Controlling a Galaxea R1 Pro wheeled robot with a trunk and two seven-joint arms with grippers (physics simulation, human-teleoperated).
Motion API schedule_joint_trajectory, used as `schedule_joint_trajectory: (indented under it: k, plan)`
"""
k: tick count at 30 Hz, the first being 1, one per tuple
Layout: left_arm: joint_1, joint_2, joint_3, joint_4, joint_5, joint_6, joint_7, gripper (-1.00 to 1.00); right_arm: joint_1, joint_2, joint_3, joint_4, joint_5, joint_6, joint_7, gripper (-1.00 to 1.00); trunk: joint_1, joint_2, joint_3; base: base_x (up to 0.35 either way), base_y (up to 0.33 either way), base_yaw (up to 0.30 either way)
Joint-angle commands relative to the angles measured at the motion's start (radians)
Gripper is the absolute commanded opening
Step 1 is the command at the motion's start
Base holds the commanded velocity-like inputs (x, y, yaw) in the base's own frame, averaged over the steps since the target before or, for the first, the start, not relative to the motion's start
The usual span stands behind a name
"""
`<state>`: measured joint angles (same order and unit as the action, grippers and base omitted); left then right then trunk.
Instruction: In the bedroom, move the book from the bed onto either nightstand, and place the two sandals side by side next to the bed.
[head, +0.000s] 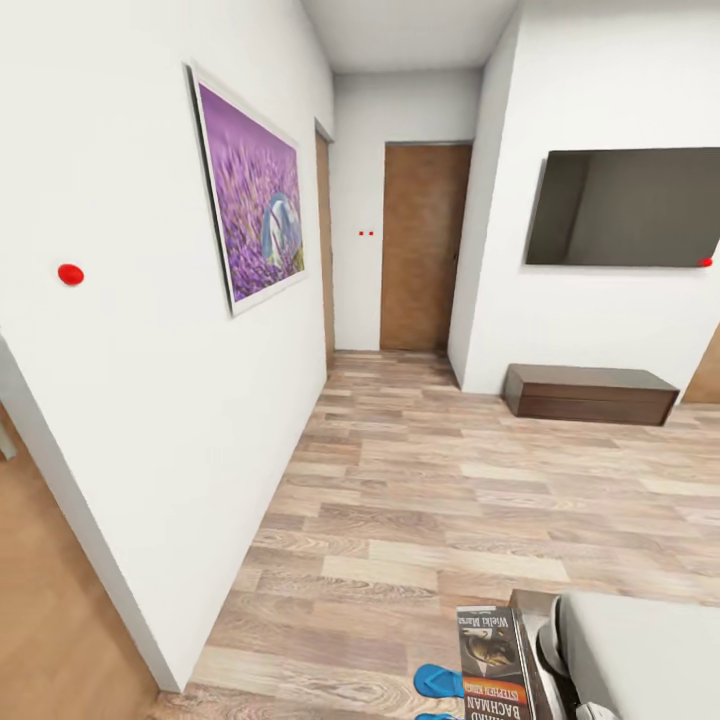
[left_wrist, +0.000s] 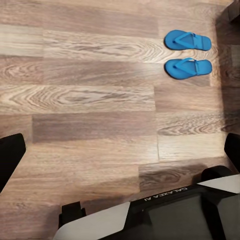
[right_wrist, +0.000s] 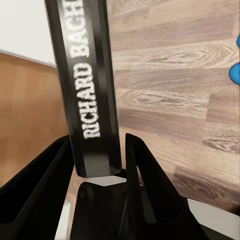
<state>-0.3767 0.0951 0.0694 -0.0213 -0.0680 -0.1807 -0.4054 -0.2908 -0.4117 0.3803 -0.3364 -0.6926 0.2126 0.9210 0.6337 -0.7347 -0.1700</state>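
My right gripper (right_wrist: 97, 172) is shut on the book (right_wrist: 87, 80), whose dark spine reads "RICHARD BACH" in white and stands up between the two black fingers (right_wrist: 145, 185). In the head view the book (head: 494, 662) hangs at the bottom edge, beside the corner of the bed (head: 640, 650). Two blue sandals (left_wrist: 187, 40) (left_wrist: 188, 67) lie side by side on the plank floor, toes the same way. One sandal (head: 438, 681) lies just left of the book. My left gripper (left_wrist: 120, 150) hangs open and empty above bare floor. The nightstand is partly in view.
A white wall with a purple picture (head: 252, 200) runs along the left. A long low dark bench (head: 590, 392) stands under a wall screen (head: 625, 207) at the right. A brown door (head: 424, 245) closes the corridor ahead. My own base (left_wrist: 165, 215) is below the left gripper.
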Motion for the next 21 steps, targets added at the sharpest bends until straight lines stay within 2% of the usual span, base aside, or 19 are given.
schedule_joint_trajectory:
  k: [1, 21]
  plan:
    - [-0.001, 0.000, 0.007, 0.001, -0.007, -0.003, -0.003, 1.00, -0.001, -0.001, 0.003, -0.001, -0.013, 0.010, 0.001, -1.00, 0.000, -0.001, -0.002, 0.000, 0.000, 0.281]
    - [-0.001, 0.000, 0.007, 0.001, -0.009, -0.003, -0.003, 1.00, -0.001, -0.001, 0.003, -0.002, -0.013, 0.010, 0.001, -1.00, 0.000, -0.001, -0.002, 0.000, 0.000, 0.281]
